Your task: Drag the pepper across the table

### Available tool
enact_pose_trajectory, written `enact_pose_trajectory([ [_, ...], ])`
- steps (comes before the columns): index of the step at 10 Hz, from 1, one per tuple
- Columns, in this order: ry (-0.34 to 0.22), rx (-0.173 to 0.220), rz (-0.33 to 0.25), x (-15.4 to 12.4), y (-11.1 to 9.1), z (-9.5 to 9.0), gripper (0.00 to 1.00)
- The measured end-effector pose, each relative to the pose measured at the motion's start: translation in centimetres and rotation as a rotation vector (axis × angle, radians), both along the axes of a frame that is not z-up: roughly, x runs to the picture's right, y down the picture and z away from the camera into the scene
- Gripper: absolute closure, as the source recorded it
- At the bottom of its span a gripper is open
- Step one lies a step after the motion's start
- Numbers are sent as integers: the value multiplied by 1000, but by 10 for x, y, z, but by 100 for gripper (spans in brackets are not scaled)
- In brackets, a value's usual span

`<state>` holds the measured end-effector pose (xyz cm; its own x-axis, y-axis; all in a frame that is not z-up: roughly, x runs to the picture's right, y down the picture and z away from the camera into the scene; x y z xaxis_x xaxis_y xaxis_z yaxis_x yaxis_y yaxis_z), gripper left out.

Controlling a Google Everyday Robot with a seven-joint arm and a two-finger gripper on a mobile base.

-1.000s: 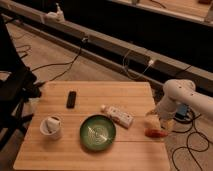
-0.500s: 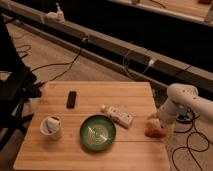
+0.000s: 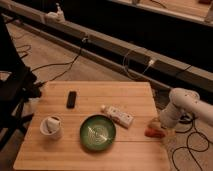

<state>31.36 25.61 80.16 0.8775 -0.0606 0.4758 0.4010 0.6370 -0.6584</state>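
Dim room, wooden worktop (image 3: 75, 157). Red pepper (image 3: 151, 133) sat at right edge, toward front right corner. Robot gripper (image 3: 160, 128) was down at pepper, contact unclear; still open. Green plate (image 3: 85, 140) mid-front.

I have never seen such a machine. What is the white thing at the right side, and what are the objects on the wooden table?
The white thing is a robot's arm. Its gripper, the machine's hand, is low at the right edge of the table, beside a red-orange pepper. The camera looks down from above. On the wood also lie a black remote, a white cup, a green plate and a white power strip. The pepper is not gripped yet.
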Motion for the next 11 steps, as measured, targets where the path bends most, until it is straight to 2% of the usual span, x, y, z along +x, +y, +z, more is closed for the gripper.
enact_pose_trajectory([
  [4,-10,-7,-8,-2,5,2,76],
  [6,-16,-12,-16,-3,7,2,97],
  [11,-29,1,-51,-12,-1,6,100],
])
